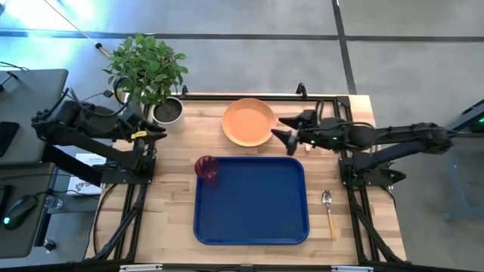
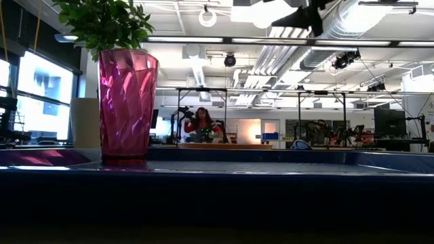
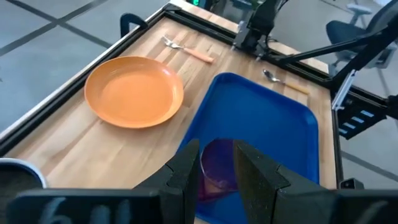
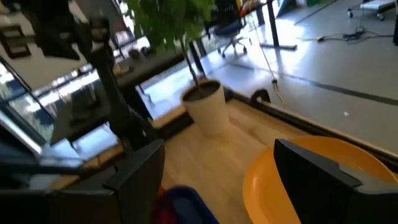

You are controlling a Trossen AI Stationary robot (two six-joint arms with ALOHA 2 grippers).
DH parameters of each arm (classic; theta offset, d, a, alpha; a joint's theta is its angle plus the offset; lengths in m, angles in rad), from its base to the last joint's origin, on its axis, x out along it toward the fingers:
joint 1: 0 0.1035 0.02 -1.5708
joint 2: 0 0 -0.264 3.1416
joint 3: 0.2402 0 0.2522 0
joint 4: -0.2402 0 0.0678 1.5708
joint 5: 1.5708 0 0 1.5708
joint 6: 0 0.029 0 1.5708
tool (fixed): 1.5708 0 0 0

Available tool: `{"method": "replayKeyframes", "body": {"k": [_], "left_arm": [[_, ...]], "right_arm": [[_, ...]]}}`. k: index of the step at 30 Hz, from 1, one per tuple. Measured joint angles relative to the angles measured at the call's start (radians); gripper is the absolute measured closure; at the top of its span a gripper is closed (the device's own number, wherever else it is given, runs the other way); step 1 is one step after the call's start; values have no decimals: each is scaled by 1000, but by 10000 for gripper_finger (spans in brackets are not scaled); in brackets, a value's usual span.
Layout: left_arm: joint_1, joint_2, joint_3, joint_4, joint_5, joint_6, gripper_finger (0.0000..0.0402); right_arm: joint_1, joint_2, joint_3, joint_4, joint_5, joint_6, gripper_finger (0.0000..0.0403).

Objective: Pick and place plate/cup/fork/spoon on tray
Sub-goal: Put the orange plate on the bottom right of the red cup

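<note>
Faceted dark-red cup [image 2: 128, 105] upright on blue tray [image 1: 257, 219]; right hand [image 1: 288, 133] wide apart beside orange plate [image 1: 247, 122].

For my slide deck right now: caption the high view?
Cup on blue tray; open right gripper at orange plate; spoon waits.

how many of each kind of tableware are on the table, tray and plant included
plate: 1
cup: 1
fork: 1
spoon: 1
tray: 1
potted plant: 1
total: 6
</note>
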Motion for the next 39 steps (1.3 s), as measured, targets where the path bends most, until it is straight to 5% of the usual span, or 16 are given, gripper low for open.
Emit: {"method": "replayKeyframes", "body": {"k": [9,23,39], "left_arm": [[-8,-97,-171,120,0,8,314],[-8,-110,-216,234,34,52,314],[-8,-110,-216,246,16,41,314]], "right_arm": [[-61,163,1,29,-107,-42,109],[-121,369,46,139,-247,-221,109],[-199,685,407,-283,-375,-449,109]]}}
